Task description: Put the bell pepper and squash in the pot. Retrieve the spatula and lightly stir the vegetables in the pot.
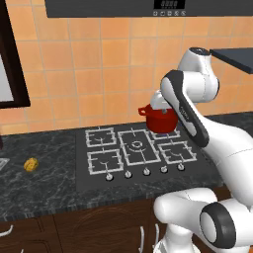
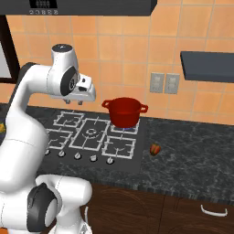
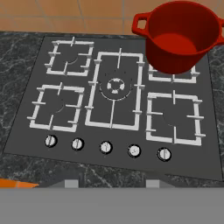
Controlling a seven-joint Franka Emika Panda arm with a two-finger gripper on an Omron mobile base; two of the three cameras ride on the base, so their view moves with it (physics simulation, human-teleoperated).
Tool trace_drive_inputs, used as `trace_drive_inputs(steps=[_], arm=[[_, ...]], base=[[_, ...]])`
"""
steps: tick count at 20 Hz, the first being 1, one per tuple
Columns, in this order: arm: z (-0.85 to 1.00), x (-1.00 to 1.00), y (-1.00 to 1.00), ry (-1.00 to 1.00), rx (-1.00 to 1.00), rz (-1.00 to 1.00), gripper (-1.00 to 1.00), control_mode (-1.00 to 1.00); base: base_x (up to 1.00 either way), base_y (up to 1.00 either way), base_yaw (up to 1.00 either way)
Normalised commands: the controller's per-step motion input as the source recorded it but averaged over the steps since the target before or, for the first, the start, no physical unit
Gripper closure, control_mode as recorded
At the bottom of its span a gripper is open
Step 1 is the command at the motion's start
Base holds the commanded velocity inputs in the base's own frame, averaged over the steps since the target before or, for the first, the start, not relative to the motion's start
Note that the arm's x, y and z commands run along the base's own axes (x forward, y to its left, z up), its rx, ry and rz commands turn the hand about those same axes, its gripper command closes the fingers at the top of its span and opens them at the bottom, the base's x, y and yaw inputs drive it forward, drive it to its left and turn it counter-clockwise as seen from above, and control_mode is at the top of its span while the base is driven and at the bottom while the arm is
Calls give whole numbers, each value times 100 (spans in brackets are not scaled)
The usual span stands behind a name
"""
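Red pot (image 3: 181, 37) on the stove, both vegetables out on the counter.
The pot sits upright on the back right burner, glossy, loop handles out to its sides, nothing inside it. Over on the dark counter right of the cooktop lies the bell pepper (image 2: 155, 149), small, reddish-orange. Way off to the left of the cooktop lies the yellow squash (image 1: 31, 164), well apart from the pot.
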Motion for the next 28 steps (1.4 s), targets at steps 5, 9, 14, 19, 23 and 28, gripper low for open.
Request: trace_drive_inputs(steps=[5,9,14,19,23,28], arm=[[0,-9,-10,0,0,0,-100,-100],[-9,-4,-92,0,0,-9,-100,-100],[-33,0,-100,7,-1,-16,-100,-100],[-59,0,-100,12,-7,-16,-100,-100],[-65,0,-100,12,-9,-16,-100,-100],[-61,7,-92,10,-10,-13,-100,-100]], base=[[0,0,0],[0,0,0],[0,0,0],[0,0,0],[0,0,0],[0,0,0]])
